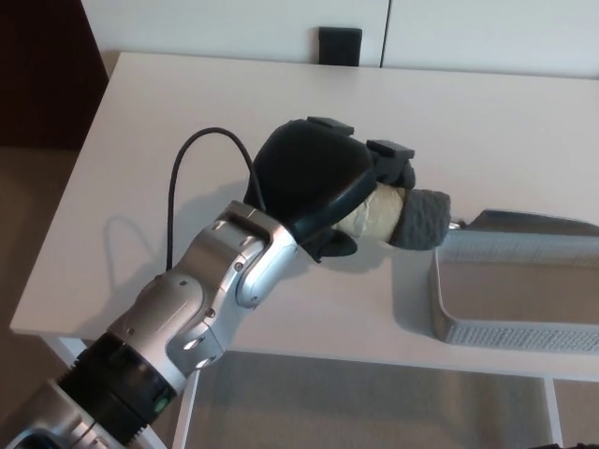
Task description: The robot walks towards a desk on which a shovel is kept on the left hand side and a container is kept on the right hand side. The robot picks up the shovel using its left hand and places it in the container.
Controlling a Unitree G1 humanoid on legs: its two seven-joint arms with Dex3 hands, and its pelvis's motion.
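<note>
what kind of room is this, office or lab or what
Probably an office or lab-like room: a plain pale desk against white panelled walls, carpet-like brown floor, and little else. The left robot hand holds a shovel beside a grey container.
</note>
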